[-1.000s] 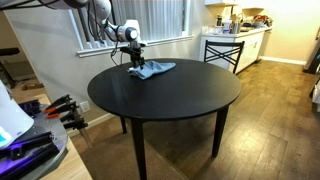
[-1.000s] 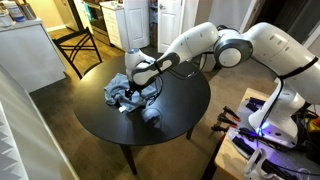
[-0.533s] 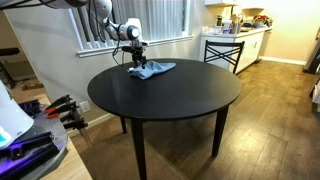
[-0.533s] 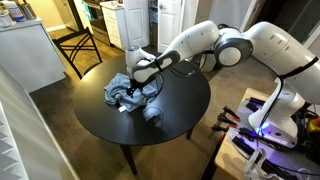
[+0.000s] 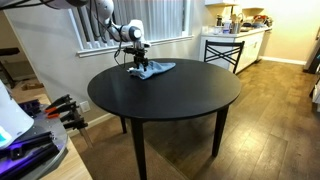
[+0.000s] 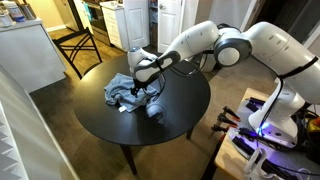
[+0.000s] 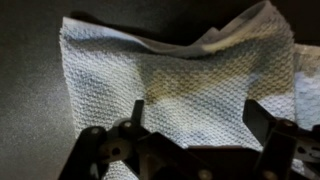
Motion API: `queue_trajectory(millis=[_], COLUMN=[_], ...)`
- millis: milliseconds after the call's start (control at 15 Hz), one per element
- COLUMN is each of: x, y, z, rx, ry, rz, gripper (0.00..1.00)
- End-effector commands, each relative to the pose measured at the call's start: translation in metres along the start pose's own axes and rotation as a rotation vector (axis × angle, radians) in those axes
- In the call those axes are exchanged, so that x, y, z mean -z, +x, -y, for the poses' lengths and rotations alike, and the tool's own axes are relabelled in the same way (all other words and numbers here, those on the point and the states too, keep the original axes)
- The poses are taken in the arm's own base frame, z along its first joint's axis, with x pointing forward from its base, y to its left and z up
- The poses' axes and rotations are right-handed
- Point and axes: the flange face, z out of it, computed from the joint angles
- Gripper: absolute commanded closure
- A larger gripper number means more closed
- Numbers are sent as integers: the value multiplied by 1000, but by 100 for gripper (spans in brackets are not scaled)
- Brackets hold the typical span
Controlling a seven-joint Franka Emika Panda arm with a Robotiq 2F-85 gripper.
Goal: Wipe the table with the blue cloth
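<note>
A blue cloth [image 5: 152,70] lies crumpled on the far side of the round black table [image 5: 170,95]; it also shows in an exterior view [image 6: 128,92]. My gripper [image 5: 139,61] hangs just above the cloth, pointing down, seen in both exterior views [image 6: 143,83]. In the wrist view the cloth [image 7: 170,80] fills most of the frame as a woven textured sheet. The gripper [image 7: 197,118] is open, its two fingers spread wide over the cloth with nothing between them.
A dining chair [image 5: 224,50] and a kitchen counter [image 5: 240,30] stand behind the table. A white cabinet [image 6: 30,55] is beside it. Equipment with clamps [image 5: 60,105] sits near the table's edge. Wooden floor lies on one side of the table.
The gripper has shifted slightly over the cloth and stays open. The cloth looks almost unchanged.
</note>
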Motion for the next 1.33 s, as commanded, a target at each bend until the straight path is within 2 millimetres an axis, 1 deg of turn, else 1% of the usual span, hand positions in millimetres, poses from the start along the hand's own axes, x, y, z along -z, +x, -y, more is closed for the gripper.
queue_trajectory(millis=[0,400,467,600,667,733,800,933,1000,1267], x=[-2,-2,-5,-27,-41,-53,-64,-75,-72,-52], y=[-2,-4,-2,-3,-5,-8,-12,-16,-18,-25], z=[3,6,5,2,0,-2,-3,-7,-9,-16], rx=[8,17,5,-10,-8,-7,6,6,7,3], ry=[-2,1,-2,-44,-53,-61,-70,-75,-72,-89], rz=[17,25,33,26,35,48,56,76,80,98], gripper=[0,0,0,0,0,4,27,30,36,62])
